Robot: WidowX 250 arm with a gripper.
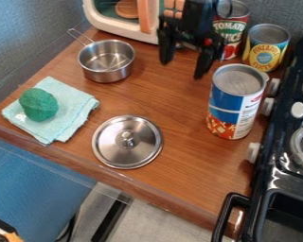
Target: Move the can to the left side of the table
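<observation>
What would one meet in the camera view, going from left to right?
Green round object on a light-blue cloth, metal lid, gripper, tall blue-and-white can, black stove.

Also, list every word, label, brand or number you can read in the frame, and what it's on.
"TOMATO": red can at the back; the word under it ends in "UCE", its start can't be read.
"PINEAPPLE": yellow-and-blue can; the word below it is too small to read.
Tall blue-and-white can: print on the label, too small to read, including the red mark near the top.
No numbers readable.
</observation>
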